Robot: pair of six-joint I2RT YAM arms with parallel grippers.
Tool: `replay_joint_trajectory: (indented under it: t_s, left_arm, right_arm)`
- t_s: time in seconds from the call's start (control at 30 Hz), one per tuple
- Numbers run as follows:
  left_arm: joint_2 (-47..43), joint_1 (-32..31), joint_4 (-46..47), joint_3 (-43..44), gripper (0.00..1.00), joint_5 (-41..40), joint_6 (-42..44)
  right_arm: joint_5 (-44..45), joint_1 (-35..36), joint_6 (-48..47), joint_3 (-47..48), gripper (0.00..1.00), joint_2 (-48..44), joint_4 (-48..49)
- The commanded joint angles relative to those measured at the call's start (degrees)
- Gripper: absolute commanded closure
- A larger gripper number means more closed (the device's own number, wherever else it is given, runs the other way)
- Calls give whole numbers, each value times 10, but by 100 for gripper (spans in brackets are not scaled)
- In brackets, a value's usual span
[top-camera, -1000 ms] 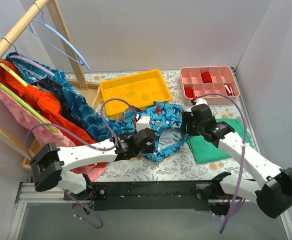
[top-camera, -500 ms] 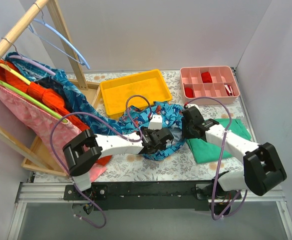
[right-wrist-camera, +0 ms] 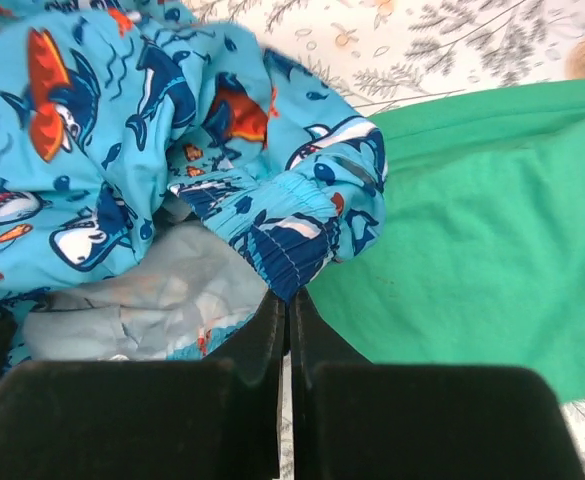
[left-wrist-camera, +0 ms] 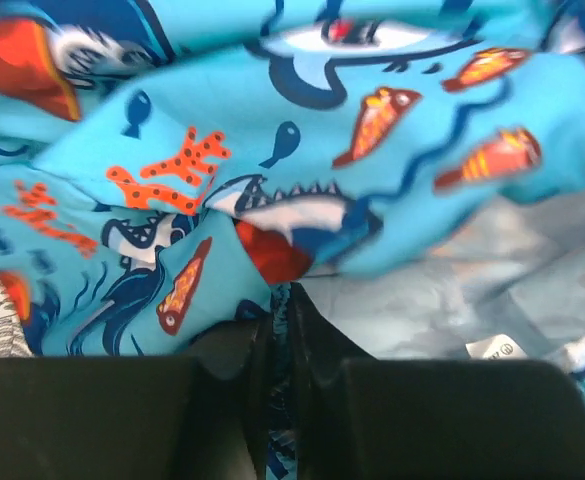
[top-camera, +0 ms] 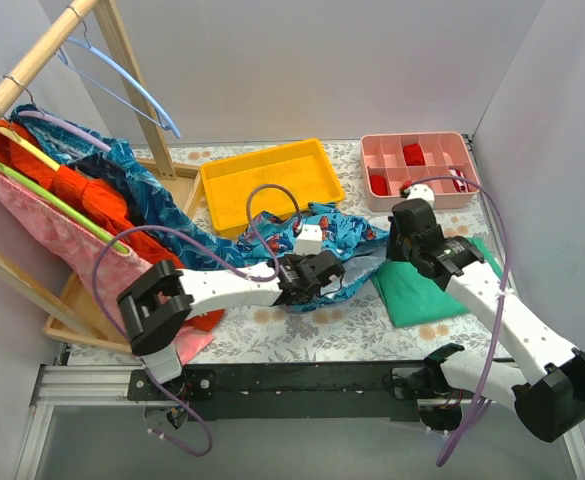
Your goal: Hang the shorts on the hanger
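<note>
Shorts (top-camera: 337,235) bunched on worktop (top-camera: 302,335) between arms, long axis left-right | left end effector (top-camera: 330,278) closed on near fabric | right end effector (top-camera: 392,242) pinching right waistband edge | hanger (top-camera: 132,82) on rack (top-camera: 32,60) far back-left, nearer left arm

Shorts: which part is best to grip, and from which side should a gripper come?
Grip the shorts by the gathered elastic waistband, at its end beside the green cloth, coming from the near side: that thick rim lies open toward there and probably holds firmly.
</note>
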Motion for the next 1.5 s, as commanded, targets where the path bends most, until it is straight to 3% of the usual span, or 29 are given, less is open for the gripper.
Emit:
replay_joint_trajectory:
  t_s: [0.0,0.23,0.3,0.37,0.5,0.53,0.7,0.8,0.83,0.87,0.93,0.97,1.1,1.23,1.3,1.4,1.47]
  left_arm:
    - [-174,4,14,22,100,40,16]
    - [-371,4,124,93,100,100,81]
    - [-376,4,145,119,100,102,86]
    - [-362,4,127,118,100,82,66]
    - [-395,4,97,-8,100,83,-30]
    - [-406,4,99,-73,100,90,-46]
    - [-447,2,110,-232,99,175,-120]
    - [-453,-1,122,-294,85,199,-126]
    - [-454,-2,126,-302,68,218,-120]
    - [-454,-2,132,-313,62,224,-114]
    - [-458,-7,140,-316,43,237,-99]
    - [-459,-7,141,-313,39,238,-94]
    - [-464,-10,118,-286,37,232,-74]
    - [-459,-27,95,-273,37,231,-40]
    - [-468,-39,135,-279,36,288,0]
    - [-481,-59,158,-263,35,333,62]
    - [-483,-69,155,-202,34,345,94]
  right_arm:
    - [50,-2,-1,145,99,-33,-66]
    - [73,-2,-53,501,99,11,-68]
    - [55,-2,-55,607,99,66,-87]
    - [20,-2,-42,637,99,112,-107]
    - [0,-2,-4,450,99,55,-76]
    - [-2,-4,7,343,99,10,-66]
    - [-38,-4,93,36,99,-144,-42]
    - [-65,-5,150,-111,99,-250,-66]
    - [-72,-5,163,-136,99,-292,-75]
    - [-81,-5,173,-164,99,-309,-88]
    - [-91,-4,190,-181,99,-344,-110]
    - [-99,-5,193,-185,99,-348,-114]
    - [-92,-4,197,-189,98,-346,-145]
    - [-119,-5,182,-157,66,-354,-144]
    - [-124,-5,158,-126,54,-347,-143]
    - [-138,-5,121,-51,47,-309,-141]
    - [-156,-5,104,-7,43,-275,-127]
